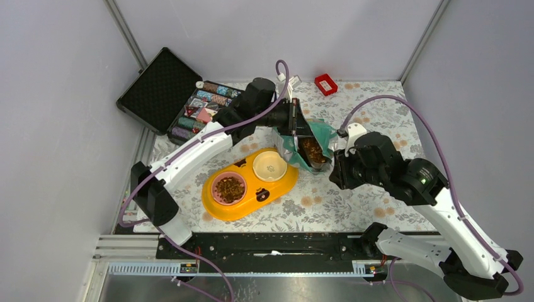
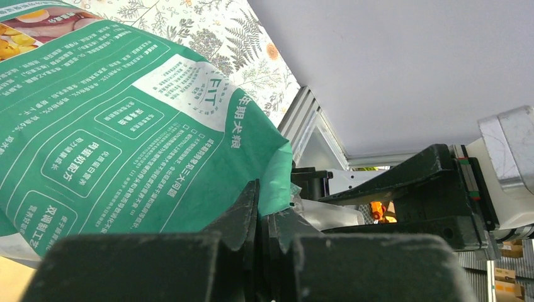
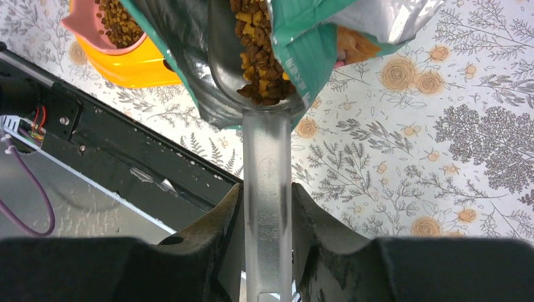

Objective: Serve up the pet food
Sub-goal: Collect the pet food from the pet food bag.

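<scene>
The teal-and-white pouch is held tilted and open above the table, brown kibble showing in its mouth. My left gripper is shut on the pouch's top edge. My right gripper is shut on the handle of a clear plastic scoop, whose bowl sits inside the pouch mouth, full of kibble. The yellow double feeder lies left of the pouch; its pink bowl holds kibble, its cream bowl is bare.
An open black case with coloured rolls stands at the back left. A small red box lies at the back. A black rail runs along the near edge. The floral cloth covers the table.
</scene>
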